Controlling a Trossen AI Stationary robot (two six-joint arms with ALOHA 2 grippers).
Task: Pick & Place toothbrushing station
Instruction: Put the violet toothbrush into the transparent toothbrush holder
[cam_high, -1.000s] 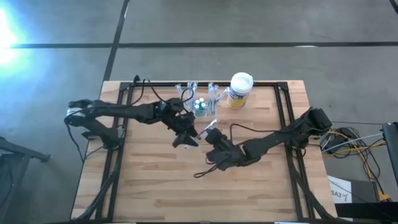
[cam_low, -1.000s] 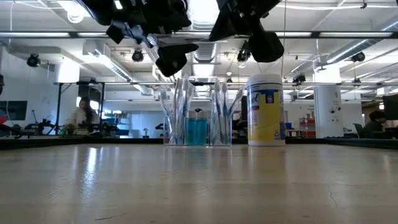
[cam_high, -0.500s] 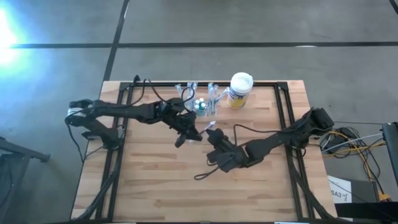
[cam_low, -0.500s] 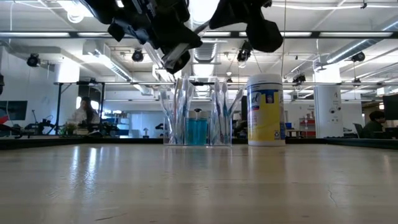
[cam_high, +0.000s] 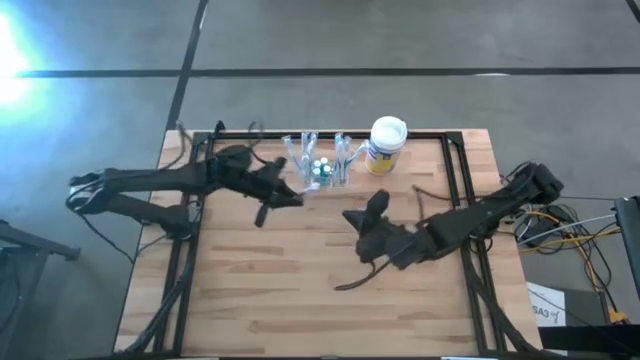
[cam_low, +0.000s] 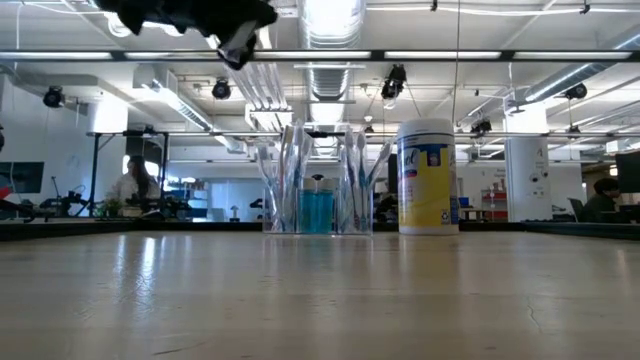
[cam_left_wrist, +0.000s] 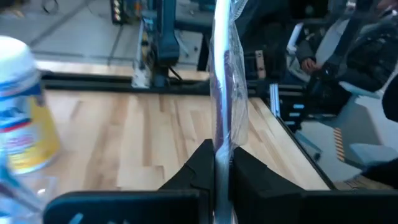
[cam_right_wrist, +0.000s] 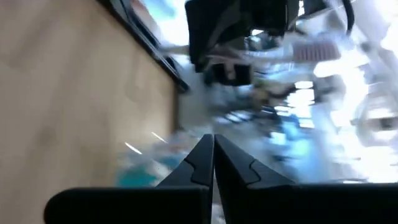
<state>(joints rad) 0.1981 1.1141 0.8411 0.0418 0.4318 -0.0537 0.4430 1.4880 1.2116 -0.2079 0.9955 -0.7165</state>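
I'm seeing the left gripper clamping its fingers on a wrapped toothbrush beside the toothbrushing station; the canister is standing just beyond, the right gripper pinching together, empty.

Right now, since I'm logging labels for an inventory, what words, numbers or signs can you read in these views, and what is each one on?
"SA3": on the white card off the table's right front corner; the characters after it are too small to read.
White-lidded canister: the print on its yellow and blue label is too blurred to read.
Clear-wrapped item: no readable print.
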